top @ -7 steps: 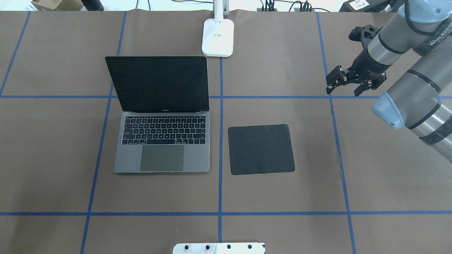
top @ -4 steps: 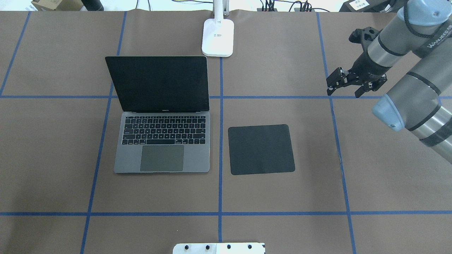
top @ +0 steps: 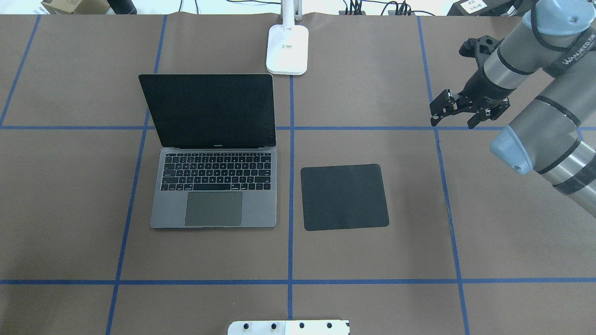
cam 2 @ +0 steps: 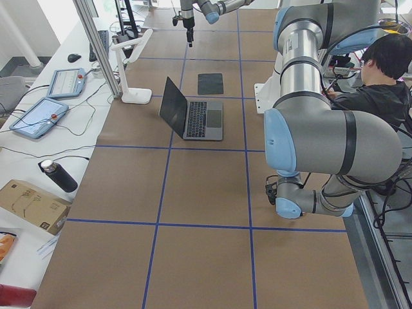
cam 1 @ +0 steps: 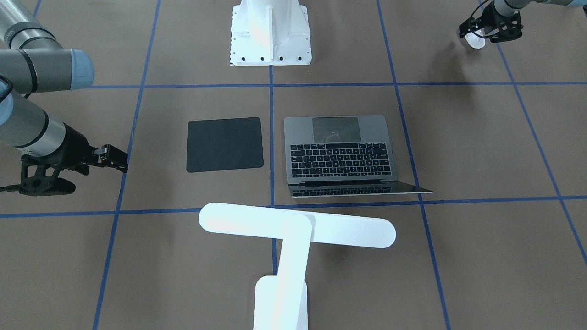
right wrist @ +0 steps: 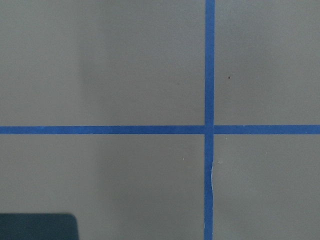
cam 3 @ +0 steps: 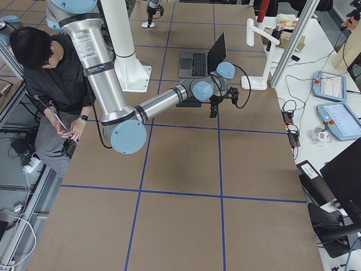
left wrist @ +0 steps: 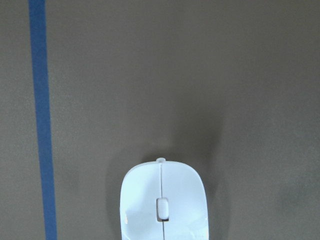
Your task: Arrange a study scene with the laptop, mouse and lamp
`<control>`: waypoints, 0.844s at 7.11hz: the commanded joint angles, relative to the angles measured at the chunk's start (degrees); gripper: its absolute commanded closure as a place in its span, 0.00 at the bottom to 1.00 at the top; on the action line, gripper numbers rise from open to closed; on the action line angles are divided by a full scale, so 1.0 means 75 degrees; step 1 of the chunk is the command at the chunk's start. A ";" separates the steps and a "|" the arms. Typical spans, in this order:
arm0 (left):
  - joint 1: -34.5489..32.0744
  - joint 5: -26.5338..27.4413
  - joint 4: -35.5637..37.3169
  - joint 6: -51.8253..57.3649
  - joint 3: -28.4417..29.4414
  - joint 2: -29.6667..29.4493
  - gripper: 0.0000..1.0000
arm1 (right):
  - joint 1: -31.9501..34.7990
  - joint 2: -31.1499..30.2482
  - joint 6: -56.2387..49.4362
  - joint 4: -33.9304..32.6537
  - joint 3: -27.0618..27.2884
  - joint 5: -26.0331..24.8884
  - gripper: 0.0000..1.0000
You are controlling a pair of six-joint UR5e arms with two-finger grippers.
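- Well off to the laptop's left, and nearer the robot than its trackpad edge, is the small glossy white oval mouse [left wrist: 162, 205], over the brown paper-covered table [top: 372, 260] taped into blue squares.
- Over it is the left gripper [cam 1: 479, 35], its black fingers either side of the mouse. From where I stand I cannot tell whether they are pressing it or just flanking it.
- At the middle is the slim space-grey metal laptop [top: 213, 186], lid up, screen dark, keyboard towards the robot.
- Just behind the lid's right corner stands the matte white T-shaped desk lamp [cam 1: 293, 229], upright, its long bar head lying crosswise behind the lid.
- Just beside the laptop on its right lies a flat black square mousepad [top: 344, 197], nothing on it.
- Further right, past the pad, hangs the right gripper [top: 451, 122], above the table, jaws parted and empty.
- In front of the laptop, at the robot's edge, is a white bolted metal pedestal [cam 1: 270, 32].
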 commanded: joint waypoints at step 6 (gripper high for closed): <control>0.0309 0.0002 -0.0027 -0.0129 0.0114 -0.0040 0.03 | -0.0050 -0.0070 0.0000 0.0011 0.0068 -0.0185 0.01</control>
